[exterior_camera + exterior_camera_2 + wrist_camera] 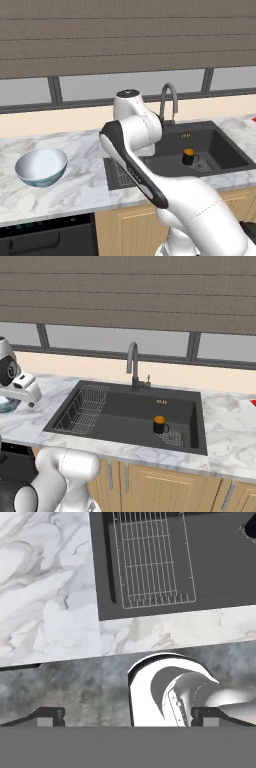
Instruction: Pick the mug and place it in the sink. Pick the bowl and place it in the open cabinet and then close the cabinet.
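Right under my pincer [127, 717] there's grey floor, and past that the marble worktop [50, 587] edge and the wire rack [152, 559] sitting in the near end of the sink [220, 562]. Both dark fingertips [45, 717] are way out at the sides of the hand view, so the pincer is spread as wide as it goes, and nothing is between them.

Mug [159, 424] is standing upright in the sink basin (black body, orange-yellow top), on the far side of the sink from my pincer, next to the little drain grate [172, 438]. It's well apart from the wire rack, which is at the end closer to me. Gooseneck tap [133, 365] is at the back rim of the sink.

Bowl [41, 167] is out on the worktop on the other side of my pincer from the sink, upright, white inside showing. It's well apart from the sink. Light-wood cabinet [165, 488] doors with silver handles run below the worktop under the sink.
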{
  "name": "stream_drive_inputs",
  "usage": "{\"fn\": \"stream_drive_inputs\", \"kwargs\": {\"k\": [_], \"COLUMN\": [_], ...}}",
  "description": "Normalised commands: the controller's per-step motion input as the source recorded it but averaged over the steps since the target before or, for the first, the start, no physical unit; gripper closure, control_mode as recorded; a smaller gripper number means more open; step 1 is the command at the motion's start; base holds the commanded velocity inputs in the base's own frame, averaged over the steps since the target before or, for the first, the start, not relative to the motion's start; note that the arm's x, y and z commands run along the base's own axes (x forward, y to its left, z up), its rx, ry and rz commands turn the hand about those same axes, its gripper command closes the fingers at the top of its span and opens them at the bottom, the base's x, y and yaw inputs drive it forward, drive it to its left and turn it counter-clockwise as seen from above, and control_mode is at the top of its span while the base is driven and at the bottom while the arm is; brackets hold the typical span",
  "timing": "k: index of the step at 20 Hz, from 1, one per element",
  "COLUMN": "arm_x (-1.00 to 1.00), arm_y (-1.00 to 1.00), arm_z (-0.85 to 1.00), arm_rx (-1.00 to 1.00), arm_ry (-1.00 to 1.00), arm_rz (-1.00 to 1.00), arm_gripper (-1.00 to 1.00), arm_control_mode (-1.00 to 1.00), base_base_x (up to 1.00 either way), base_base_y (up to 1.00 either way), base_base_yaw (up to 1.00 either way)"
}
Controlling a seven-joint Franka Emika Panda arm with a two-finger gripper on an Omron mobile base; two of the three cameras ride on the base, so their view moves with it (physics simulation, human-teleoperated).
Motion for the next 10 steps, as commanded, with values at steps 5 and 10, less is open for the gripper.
{"fn": "stream_drive_inputs", "kwargs": {"k": [5, 10], "arm_x": [0.01, 0.11], "arm_y": [0.46, 0.21], "arm_z": [-0.1, -0.22], "arm_rx": [0.0, 0.07], "arm_ry": [-0.11, -0.09], "arm_rz": [-0.01, 0.0], "arm_gripper": [-1.0, -1.0], "arm_control_mode": [-1.0, -1.0], "base_base_x": [0.0, 0.0], "base_base_y": [0.0, 0.0], "base_base_yaw": [0.0, 0.0]}}
